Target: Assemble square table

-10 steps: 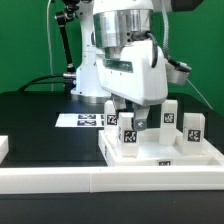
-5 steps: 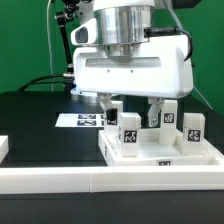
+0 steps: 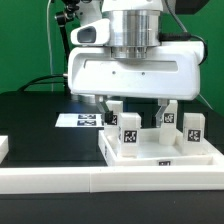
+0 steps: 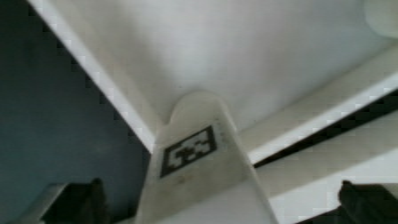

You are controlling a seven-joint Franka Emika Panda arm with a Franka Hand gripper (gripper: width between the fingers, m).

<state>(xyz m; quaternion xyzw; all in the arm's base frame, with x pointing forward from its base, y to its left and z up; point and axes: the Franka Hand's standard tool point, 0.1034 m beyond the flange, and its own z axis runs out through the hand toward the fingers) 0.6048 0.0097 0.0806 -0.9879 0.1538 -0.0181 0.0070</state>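
Observation:
The square table's white slab (image 3: 160, 152) lies at the exterior view's right, and several white tagged legs stand upright on it. One leg (image 3: 130, 135) stands at the front, another (image 3: 192, 128) at the far right. My gripper (image 3: 133, 110) hangs just over them, open, with its fingers (image 3: 160, 108) spread wide and nothing held. In the wrist view a tagged leg (image 4: 192, 152) rises between my two dark fingertips (image 4: 365, 200), clear of both, with the slab (image 4: 231, 50) behind it.
The marker board (image 3: 82, 120) lies flat on the black table (image 3: 40, 125), at the slab's left. A long white rail (image 3: 100, 182) runs along the front edge. A small white part (image 3: 4, 148) sits at the far left. The arm's base (image 3: 88, 65) stands behind.
The gripper has turned about its axis, so its broad face now faces the exterior camera. Its jaws stay wide apart. The legs and the slab have not moved.

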